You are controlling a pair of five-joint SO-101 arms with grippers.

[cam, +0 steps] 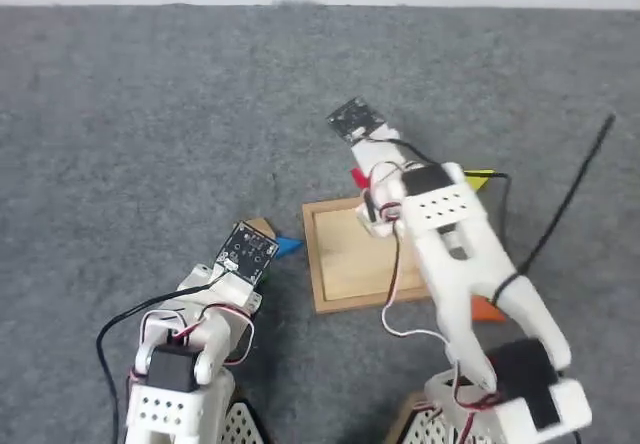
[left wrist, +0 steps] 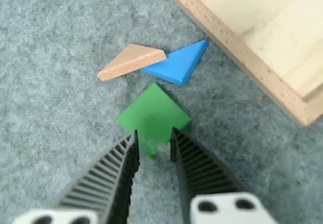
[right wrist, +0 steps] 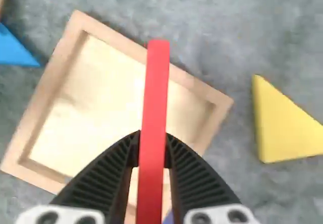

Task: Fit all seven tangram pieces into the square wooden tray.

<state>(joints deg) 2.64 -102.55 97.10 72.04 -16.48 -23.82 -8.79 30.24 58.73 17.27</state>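
Tangram pieces [cam: 290, 245] lay spread over the grey counter [cam: 150, 114], all of them outside the tray [cam: 322, 264]. Farthest left, the left end effector [left wrist: 153, 138] was partly open around the near corner of the green square [left wrist: 154, 117], which lay flat on the counter. Just past the square sat the wooden triangle [left wrist: 132, 60], its tip touching the blue triangle [left wrist: 176, 62]. The blue triangle's far point lay just beside the tray's left rim, so these two pieces stood between the green square and the tray.

The tray sat in the middle of the counter, its pale floor showing. Above its far side, the right end effector [right wrist: 151, 139] was clamped on the red piece [right wrist: 156, 82], held on edge and tipped up over the tray's floor and far rim. In the high view the right arm [cam: 460, 254] stretched across the tray's right part and hid that side.

To the right, the yellow triangle [right wrist: 282, 128] lay on the counter near the tray's far right corner, apart from the rim. The orange piece [cam: 487, 310] showed beside the tray's right edge, mostly covered by the right arm.
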